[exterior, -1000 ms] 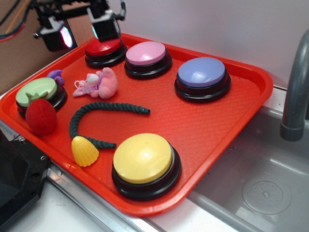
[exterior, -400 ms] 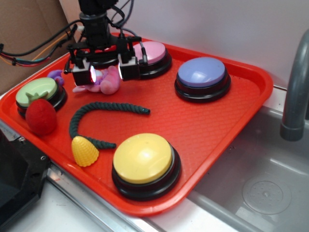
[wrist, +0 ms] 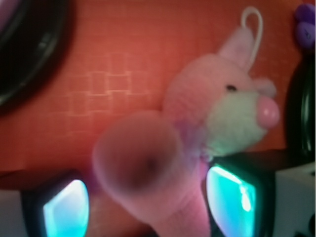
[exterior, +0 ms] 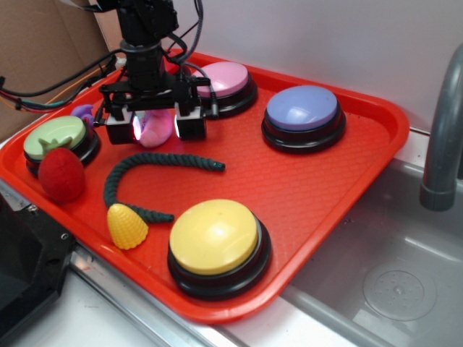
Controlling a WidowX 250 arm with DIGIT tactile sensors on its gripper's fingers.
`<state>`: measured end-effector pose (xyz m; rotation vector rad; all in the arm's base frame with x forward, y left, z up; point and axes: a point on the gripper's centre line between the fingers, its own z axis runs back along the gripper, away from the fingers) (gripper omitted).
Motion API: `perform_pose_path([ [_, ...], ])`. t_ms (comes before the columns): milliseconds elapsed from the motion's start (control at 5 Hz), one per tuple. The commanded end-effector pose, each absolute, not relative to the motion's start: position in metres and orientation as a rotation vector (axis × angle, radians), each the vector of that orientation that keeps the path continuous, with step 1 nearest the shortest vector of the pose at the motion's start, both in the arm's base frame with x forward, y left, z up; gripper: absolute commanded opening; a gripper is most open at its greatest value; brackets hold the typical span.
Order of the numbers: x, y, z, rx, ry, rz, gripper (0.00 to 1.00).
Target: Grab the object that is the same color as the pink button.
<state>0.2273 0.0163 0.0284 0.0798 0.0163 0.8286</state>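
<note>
There are no words, numbers, labels or signs to read in either view. The buttons, the toys and the red tray near the claw are all plain, and the claw itself has no writing on it that can be made out.

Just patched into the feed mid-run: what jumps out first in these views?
The gripper is down at the back left of the red tray, its fingers either side of the pink plush toy, which fills the wrist view. Big dome buttons ring the tray: the pink button just behind the gripper, a lavender-blue one to its right, a yellow one at the front.
</note>
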Motion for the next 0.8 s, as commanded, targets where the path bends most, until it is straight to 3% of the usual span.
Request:
perform_pose_path([
  [0,0.229,0.026,0.033,0.087,-0.029,0.831,0.00],
  [400,0.228,0.025,0.042,0.102,-0.065,0.752,0.00],
  [600,0.228,0.017,0.079,0.110,-0.105,0.518,0.00],
])
